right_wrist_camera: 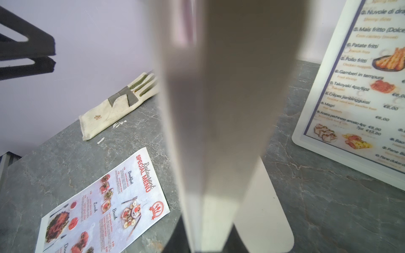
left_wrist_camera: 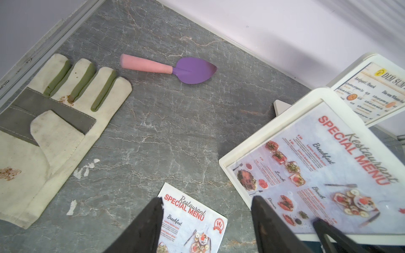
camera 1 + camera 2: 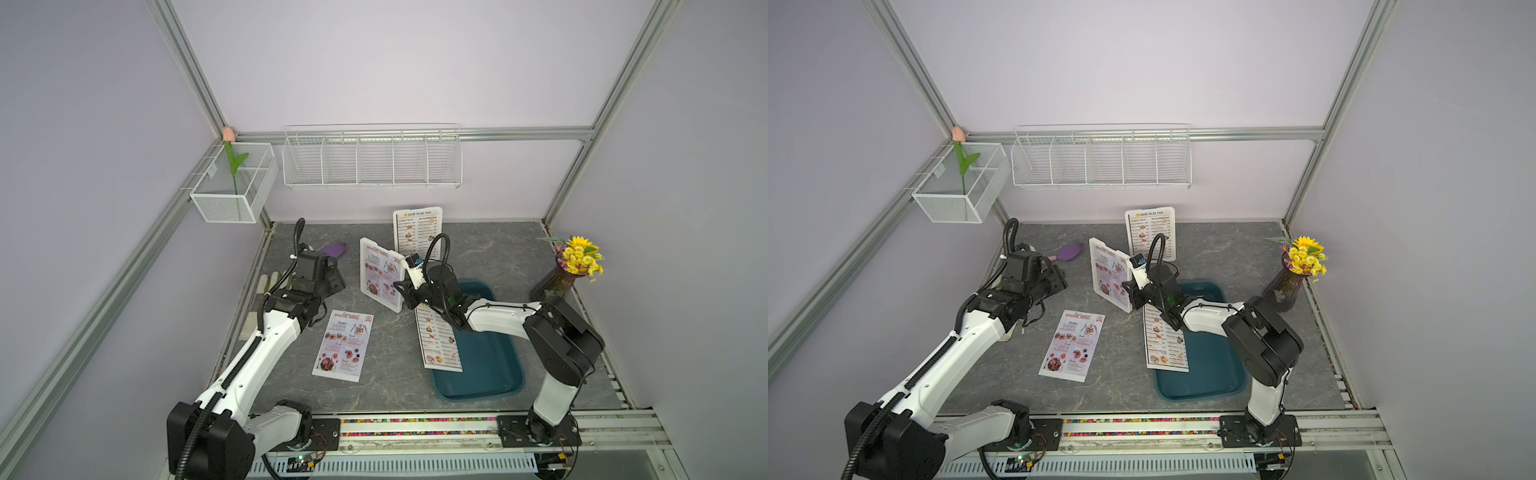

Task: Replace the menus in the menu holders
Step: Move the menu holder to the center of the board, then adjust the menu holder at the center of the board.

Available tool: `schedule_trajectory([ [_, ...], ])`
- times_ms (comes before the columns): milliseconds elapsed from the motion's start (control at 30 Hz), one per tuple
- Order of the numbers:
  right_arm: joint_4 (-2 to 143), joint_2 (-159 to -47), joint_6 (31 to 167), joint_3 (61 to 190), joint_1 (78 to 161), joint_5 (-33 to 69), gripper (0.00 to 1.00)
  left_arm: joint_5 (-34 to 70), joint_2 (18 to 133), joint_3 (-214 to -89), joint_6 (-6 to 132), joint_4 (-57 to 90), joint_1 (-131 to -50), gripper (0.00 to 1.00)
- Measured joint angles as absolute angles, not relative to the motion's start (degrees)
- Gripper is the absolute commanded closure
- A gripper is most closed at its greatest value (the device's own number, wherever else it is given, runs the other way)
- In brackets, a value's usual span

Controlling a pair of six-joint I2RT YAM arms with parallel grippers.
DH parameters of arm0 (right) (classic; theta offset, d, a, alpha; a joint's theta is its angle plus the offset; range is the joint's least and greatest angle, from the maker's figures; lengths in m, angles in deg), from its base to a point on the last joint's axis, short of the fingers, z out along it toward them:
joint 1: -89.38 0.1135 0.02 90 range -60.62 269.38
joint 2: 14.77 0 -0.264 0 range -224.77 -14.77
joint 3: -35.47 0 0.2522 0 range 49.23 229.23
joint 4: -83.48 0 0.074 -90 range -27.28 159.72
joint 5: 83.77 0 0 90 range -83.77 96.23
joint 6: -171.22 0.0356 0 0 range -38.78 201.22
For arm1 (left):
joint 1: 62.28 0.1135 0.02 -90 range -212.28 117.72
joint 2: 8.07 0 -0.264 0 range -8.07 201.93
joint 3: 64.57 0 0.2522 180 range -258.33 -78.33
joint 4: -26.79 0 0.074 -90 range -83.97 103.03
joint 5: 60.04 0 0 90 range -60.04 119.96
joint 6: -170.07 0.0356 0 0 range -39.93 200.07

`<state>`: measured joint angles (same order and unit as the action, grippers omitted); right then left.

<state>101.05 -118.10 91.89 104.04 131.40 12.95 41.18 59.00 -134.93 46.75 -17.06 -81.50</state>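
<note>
Standing upright on counter: holder containing Special menu; right hand is straddling its side edge, grip not discernible; left hand is hovering well apart, facing its front, jaws spread, empty; Dim Sum sheet lying beside right hand.

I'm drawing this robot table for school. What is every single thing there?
table: one, grey marble.
tray: one, teal, right of centre.
menu holders: two, white; SPECIAL MENU one mid-table, DIM SUM INN one behind.
loose menus: two, white; one flat on table, one overlapping tray.
glove: one, cream and green, left edge.
trowel: one, purple with pink handle, back left.
vase: one, dark, yellow flowers, right side.
wire racks: two, white, on walls; corner one holds a tulip.
left gripper: black, open, above table.
right gripper: black, at SPECIAL MENU holder's edge.
</note>
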Motion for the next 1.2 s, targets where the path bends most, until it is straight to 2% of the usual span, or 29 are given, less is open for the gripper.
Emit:
schedule_trajectory([
  [167,99.6,-118.0,91.9,103.1,131.6,12.0,0.67,41.8,59.0,-135.2,46.7,-17.0,-81.8,0.34],
  [333,93.9,-114.1,91.0,103.0,131.6,11.9,0.54,42.0,59.7,-135.2,46.8,-17.0,-81.9,0.34],
  [533,79.3,-107.5,86.7,109.8,130.0,13.3,0.52,41.7,62.9,-136.2,48.3,-17.1,-83.1,0.34],
  [800,64.4,-107.4,81.1,126.1,128.2,14.9,0.44,40.4,77.6,-144.2,50.6,-16.6,-83.8,0.37],
  [1200,54.0,-107.1,80.7,129.1,126.5,12.7,0.43,41.9,98.6,-162.4,54.6,-14.5,-83.8,0.39],
])
